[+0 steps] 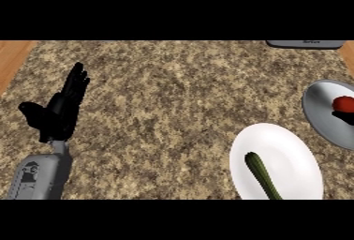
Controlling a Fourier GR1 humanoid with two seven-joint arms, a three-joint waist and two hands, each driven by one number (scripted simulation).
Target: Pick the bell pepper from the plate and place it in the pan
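Left hand (59, 110) open, far from seemingly panned bell pepper (343, 104).

No lettering can be read on anything.

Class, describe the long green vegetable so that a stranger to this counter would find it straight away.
Start at the speckled stone counter and look to its lower right, where a white plate lies. On it rests the green vegetable, long, thin and dark. The neighbouring grey pan, further right, holds something round and red instead.
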